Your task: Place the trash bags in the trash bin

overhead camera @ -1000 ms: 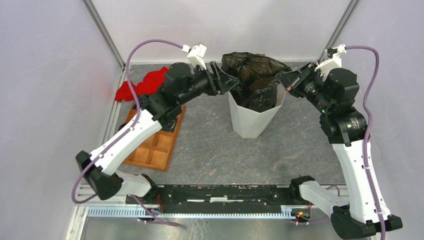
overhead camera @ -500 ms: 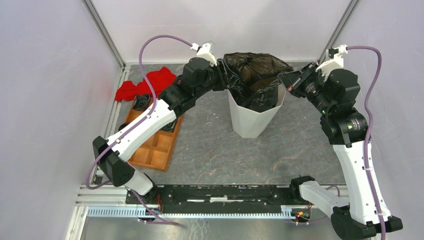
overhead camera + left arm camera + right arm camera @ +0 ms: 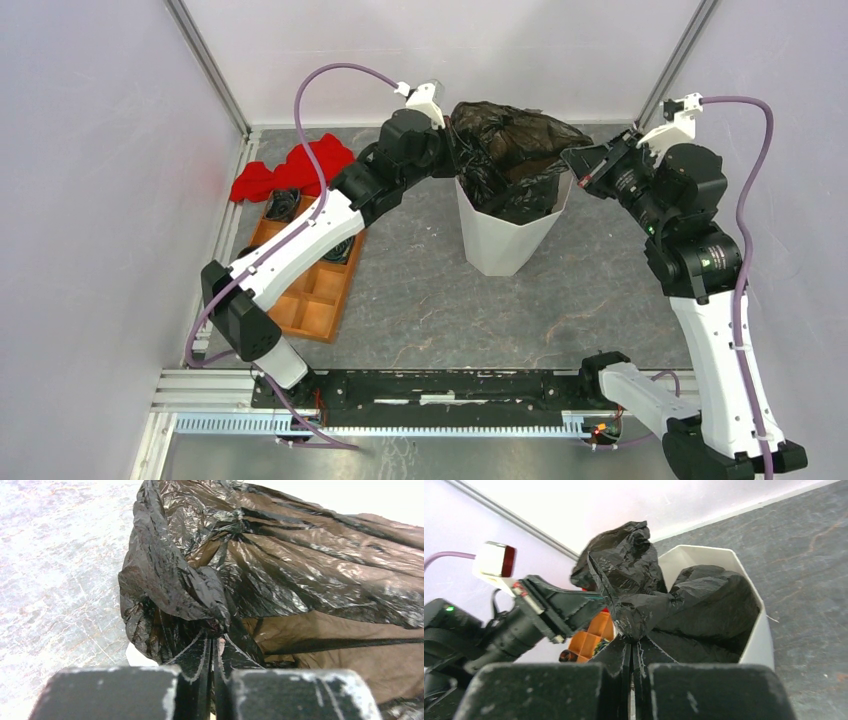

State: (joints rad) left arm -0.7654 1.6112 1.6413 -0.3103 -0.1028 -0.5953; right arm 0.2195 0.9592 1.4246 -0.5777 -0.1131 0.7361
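Compared w/ a sec ago, the left gripper [image 3: 452,150] is sitting further in toward top center and its fingers, spread wide before, are now pinching a fold of the trash bag [image 3: 515,135]. The right gripper [image 3: 572,160] is barely shifting, clamping the opposite edge. The bag, thin glossy crinkly black film, is hanging half inside the faceted white trash bin [image 3: 505,240] at upper center and bulging over the rim, while the orange tray [image 3: 310,290] at left is holding dark bits, red cloth [image 3: 290,165] bunching at its top.
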